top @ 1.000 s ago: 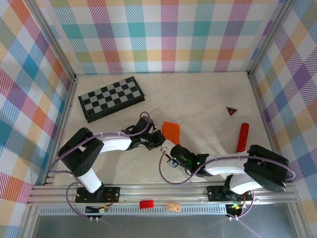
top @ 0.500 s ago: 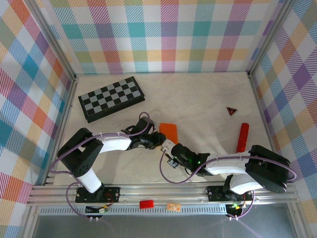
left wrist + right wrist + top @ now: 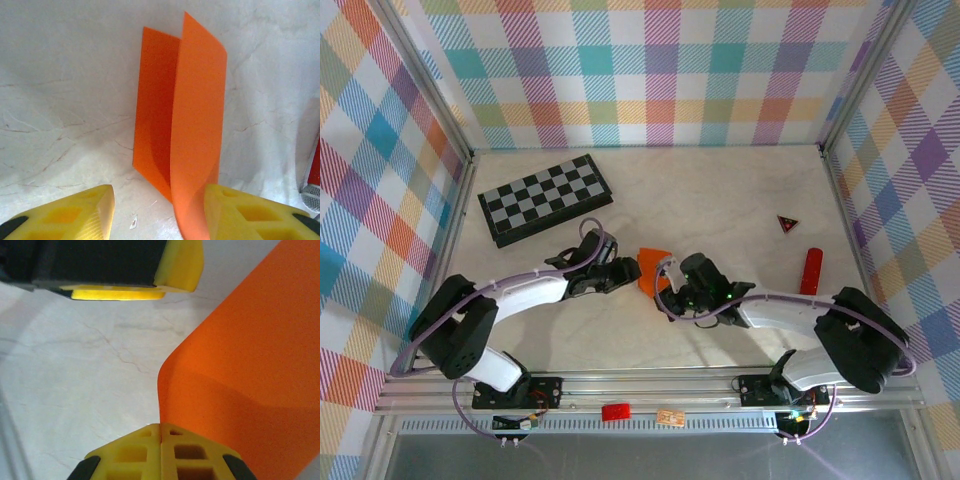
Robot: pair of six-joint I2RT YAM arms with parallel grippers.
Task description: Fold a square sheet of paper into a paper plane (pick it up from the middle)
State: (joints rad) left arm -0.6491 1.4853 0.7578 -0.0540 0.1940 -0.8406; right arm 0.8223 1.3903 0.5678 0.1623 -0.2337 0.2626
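The square sheet of paper, folded and half upright, stood just below the centre of the overhead frame on the tabletop. The right tool was pressed together, apparently pinching its edge. The left tool was spread beside it. Light, floppy and easily creased, the sheet looked best gripped near the fold.

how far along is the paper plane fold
Done: the thin bright orange paper sheet shows one centre fold, its halves standing apart. In hand: the right gripper pinches its edge; the left gripper is open beside it. To do: nose and wing folds; no dart shape yet.
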